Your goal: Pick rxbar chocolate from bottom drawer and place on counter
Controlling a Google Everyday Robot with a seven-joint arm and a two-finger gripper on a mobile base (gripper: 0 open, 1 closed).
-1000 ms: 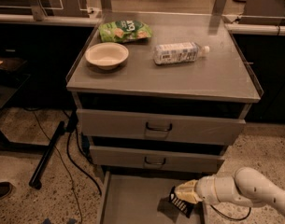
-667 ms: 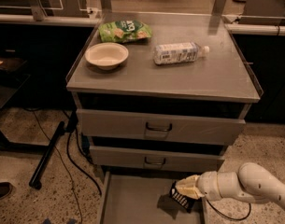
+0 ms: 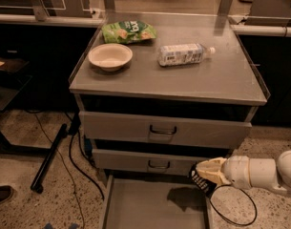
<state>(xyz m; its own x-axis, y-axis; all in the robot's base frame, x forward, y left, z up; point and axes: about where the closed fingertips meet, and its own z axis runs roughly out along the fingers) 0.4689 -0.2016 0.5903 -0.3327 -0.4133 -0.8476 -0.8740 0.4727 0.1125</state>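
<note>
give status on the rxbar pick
Status: gripper above bottom drawer, right side, fingers shut on rxbar chocolate. Bar clear of drawer floor, not yet on counter. Up there: bottle, bowl, green bag.

Matt metal counter (image 3: pixel 231 80); plastic jaws over drawer (image 3: pixel 150 206)

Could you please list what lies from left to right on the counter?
The bowl → green snack bag → bottle. The gripper is off the counter, low at the right, holding the rxbar chocolate above the bottom drawer.
</note>
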